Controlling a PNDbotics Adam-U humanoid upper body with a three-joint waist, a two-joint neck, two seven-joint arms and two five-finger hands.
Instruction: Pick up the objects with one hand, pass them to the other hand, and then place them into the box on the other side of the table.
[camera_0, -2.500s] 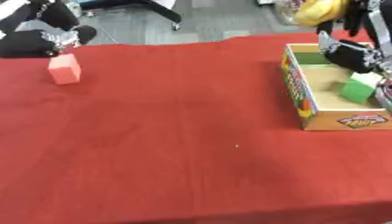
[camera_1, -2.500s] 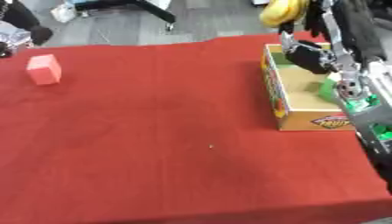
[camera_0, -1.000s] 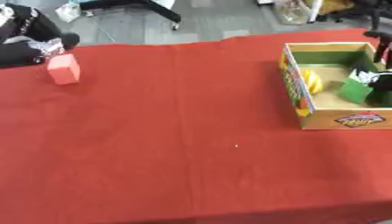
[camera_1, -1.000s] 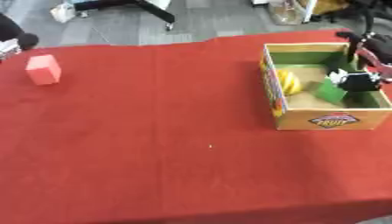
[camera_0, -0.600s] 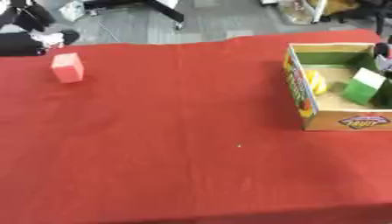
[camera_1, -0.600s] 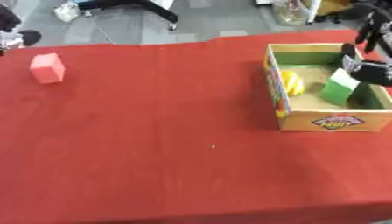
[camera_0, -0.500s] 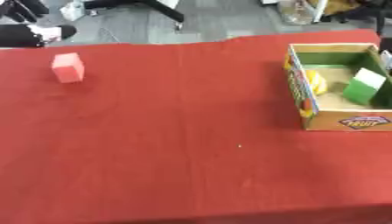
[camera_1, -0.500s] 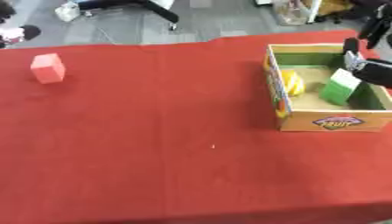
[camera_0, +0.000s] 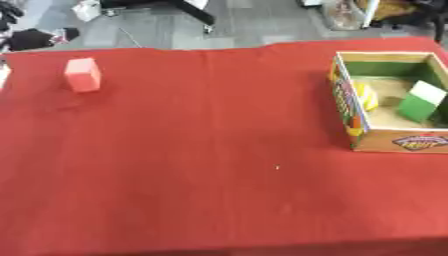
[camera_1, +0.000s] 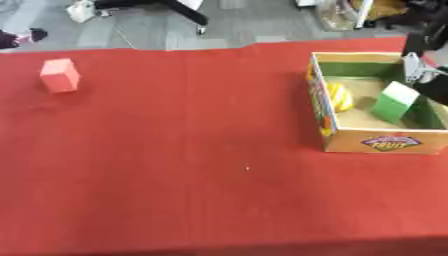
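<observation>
- The left hand (camera_0: 39, 38) sits past the far left edge of the table, dark and blurry; I cannot tell how its fingers are.
- A pink block (camera_0: 83, 75) stands on the red cloth (camera_0: 201, 150), near that hand but not touching.
- The box (camera_1: 374, 141) sits at the right, with a yellow thing (camera_1: 338, 96) and a green block (camera_1: 393, 102) inside.
- The right hand (camera_1: 422, 62) is by the box's far right corner; I cannot tell its fingers.

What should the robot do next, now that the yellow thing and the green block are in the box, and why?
Probably reach the left hand toward the red block. It is the only object outside the box, which holds the yellow object and the green block. The red block stands at the table's far left, close to that hand, while the right hand is at the box's far side.
</observation>
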